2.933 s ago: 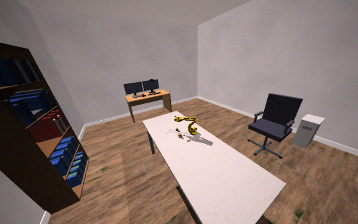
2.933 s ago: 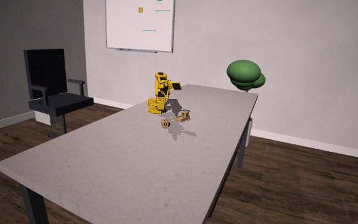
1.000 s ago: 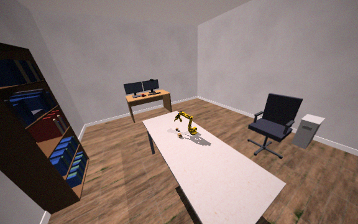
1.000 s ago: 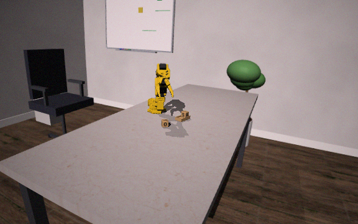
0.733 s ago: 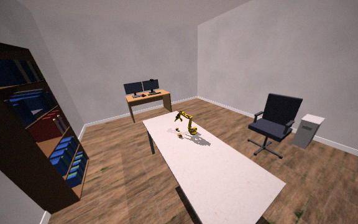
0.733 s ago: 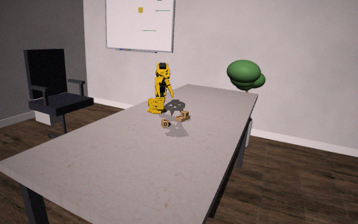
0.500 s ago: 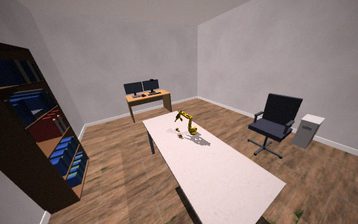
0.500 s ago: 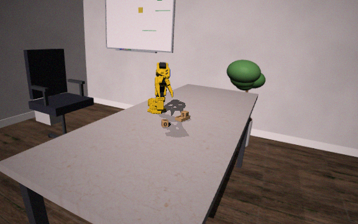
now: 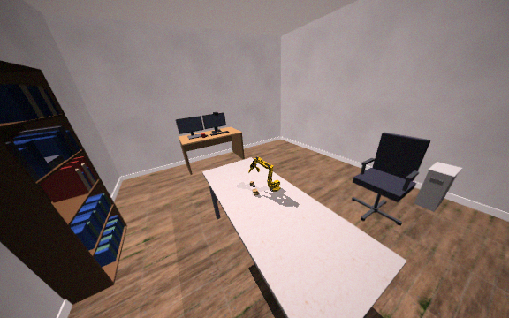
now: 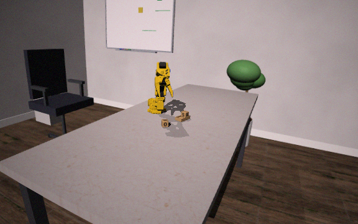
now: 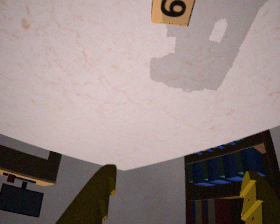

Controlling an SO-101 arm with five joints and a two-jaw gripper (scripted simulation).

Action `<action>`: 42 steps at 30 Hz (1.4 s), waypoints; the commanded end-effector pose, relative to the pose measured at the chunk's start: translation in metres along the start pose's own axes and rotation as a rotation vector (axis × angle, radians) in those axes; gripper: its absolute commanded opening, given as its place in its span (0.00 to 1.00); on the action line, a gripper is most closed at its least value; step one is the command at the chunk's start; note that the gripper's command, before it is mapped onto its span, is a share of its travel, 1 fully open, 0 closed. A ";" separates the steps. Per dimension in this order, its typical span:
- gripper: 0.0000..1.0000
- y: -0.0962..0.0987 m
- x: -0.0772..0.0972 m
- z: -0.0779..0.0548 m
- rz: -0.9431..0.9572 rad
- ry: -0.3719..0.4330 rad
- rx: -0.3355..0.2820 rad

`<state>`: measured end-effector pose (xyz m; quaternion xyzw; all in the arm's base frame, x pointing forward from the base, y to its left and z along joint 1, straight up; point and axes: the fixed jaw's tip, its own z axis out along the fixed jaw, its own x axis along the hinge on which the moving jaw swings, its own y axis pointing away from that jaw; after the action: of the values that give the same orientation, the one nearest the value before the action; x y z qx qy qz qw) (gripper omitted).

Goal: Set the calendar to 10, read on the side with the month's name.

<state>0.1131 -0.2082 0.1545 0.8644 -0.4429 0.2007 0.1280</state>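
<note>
The loose wooden cube (image 9: pixel 252 183) (image 10: pixel 165 123) stands on the table outside the tray, with a 0 facing the exterior camera. The small wooden tray (image 10: pixel 179 119) lies on the table beside it. A second cube (image 9: pixel 255 192) (image 10: pixel 184 114) is on the tray; its digit looks like a 5 in the exterior view. The month's name is not readable. In the wrist view, part of one cube (image 11: pixel 172 20) shows a 6 or 9 at the top edge; I cannot tell which cube. My gripper (image 9: pixel 254 171) (image 10: pixel 165 96) (image 11: pixel 180 171) is open and empty, high above the table.
The arm's yellow base (image 9: pixel 275 185) (image 10: pixel 156 106) stands on the white table (image 9: pixel 325 247) (image 10: pixel 110 162) near the tray. The arm's shadow falls around the cubes. A desk with monitors, a bookshelf (image 9: pixel 82 212) and an office chair (image 9: pixel 387 177) stand away from the table.
</note>
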 end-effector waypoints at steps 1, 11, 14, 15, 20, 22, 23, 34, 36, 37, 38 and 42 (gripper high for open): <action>0.35 0.002 0.006 -0.007 -0.005 0.038 -0.006; 0.35 0.001 -0.006 0.025 -0.005 -0.119 0.010; 0.35 0.000 -0.015 0.042 -0.004 -0.210 0.019; 0.35 0.000 -0.015 0.042 -0.004 -0.210 0.019; 0.35 -0.001 -0.029 0.063 -0.004 -0.328 0.031; 0.35 -0.002 -0.035 0.072 -0.004 -0.377 0.036; 0.35 -0.002 -0.038 0.075 -0.004 -0.398 0.038; 0.35 -0.002 -0.041 0.079 -0.004 -0.435 0.042; 0.35 -0.002 -0.041 0.079 -0.004 -0.435 0.042; 0.35 -0.002 -0.041 0.079 -0.004 -0.435 0.042; 0.35 -0.002 -0.041 0.079 -0.004 -0.435 0.042; 0.35 -0.002 -0.041 0.079 -0.004 -0.435 0.042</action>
<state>0.1101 -0.2032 0.0546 0.8899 -0.4562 -0.0051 -0.0025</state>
